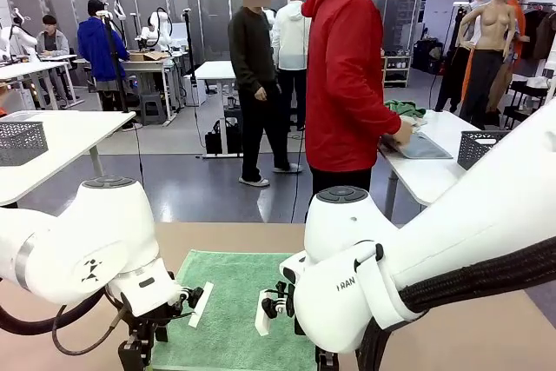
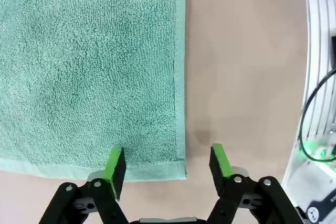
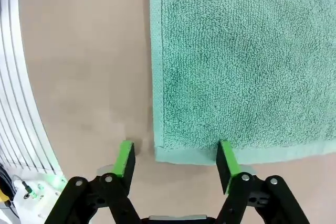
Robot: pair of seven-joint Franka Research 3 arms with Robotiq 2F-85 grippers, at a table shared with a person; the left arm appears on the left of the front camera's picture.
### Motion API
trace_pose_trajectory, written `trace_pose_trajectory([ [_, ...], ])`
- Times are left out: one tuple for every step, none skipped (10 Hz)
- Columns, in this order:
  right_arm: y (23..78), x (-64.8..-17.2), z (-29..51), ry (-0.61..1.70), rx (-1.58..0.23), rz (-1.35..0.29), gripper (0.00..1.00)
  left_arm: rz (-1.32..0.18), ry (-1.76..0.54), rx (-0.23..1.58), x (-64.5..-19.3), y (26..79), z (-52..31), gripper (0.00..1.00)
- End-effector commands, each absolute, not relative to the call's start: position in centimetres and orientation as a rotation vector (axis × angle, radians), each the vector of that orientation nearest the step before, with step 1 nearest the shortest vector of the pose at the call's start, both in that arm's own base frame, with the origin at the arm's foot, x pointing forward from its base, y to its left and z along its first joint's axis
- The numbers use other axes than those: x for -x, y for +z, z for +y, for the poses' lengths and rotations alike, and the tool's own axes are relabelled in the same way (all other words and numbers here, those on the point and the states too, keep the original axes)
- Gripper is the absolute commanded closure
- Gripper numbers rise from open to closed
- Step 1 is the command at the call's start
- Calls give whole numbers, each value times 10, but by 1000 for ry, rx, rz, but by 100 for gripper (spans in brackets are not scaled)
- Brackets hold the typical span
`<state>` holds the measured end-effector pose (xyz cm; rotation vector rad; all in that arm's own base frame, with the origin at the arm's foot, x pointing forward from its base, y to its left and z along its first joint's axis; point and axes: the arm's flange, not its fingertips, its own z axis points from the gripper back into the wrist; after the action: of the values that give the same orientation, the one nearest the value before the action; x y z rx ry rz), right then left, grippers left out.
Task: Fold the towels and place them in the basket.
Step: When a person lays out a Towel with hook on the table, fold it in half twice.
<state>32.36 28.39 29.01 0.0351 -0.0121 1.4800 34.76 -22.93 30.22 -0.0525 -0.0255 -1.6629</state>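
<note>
Front view: found one mint green towel (image 1: 234, 301) spread flat on the tan table (image 1: 226, 236), with the left arm (image 1: 95, 249) and right arm (image 1: 382, 258) bent low over its near edge. Spotted, well off to the right, a person's hand (image 1: 401, 135) pressing a blue-grey towel (image 1: 424, 147) near a dark mesh basket (image 1: 482, 145). Noted a second basket (image 1: 22, 141) off at the far left. Counted three towels, two baskets, two arms.

Left wrist view: caught the left gripper (image 2: 168, 163) with jaws apart, astride one near corner of the green towel, one pad over the terry and the other over bare table. Nothing pinched yet.

Right wrist view: saw the same on the right gripper (image 3: 176, 160). Spread, gripping nothing, straddling the other near corner.

Judged the step as the grab for the first fold. Called next for both sets of jaws to clamp on the hems together, then to lift and carry the near edge over to the far one.
</note>
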Motion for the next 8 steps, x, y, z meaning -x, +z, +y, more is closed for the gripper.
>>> trace_pose_trajectory([
  [286,-328,287,1453,-1,-19,40,-36,-1653,24,-336,301,-223,33],
  [287,-328,286,1449,5,-21,40,-39,-1652,19,-337,302,-223,33],
  [288,-328,285,1446,12,-20,40,-38,-1651,9,-337,303,-223,33],
  [288,-328,284,1444,12,-18,40,-41,-1650,-11,-338,304,-224,33],
  [288,-328,283,1445,14,-21,51,-45,-1651,-50,-337,305,-225,53],
  [289,-329,283,1441,15,-21,51,-44,-1655,-54,-337,305,-225,53],
  [289,-329,284,1441,18,-22,51,-43,-1657,-39,-337,305,-225,53],
  [289,-329,284,1438,20,-20,51,-38,-1657,-33,-337,305,-224,53],
])
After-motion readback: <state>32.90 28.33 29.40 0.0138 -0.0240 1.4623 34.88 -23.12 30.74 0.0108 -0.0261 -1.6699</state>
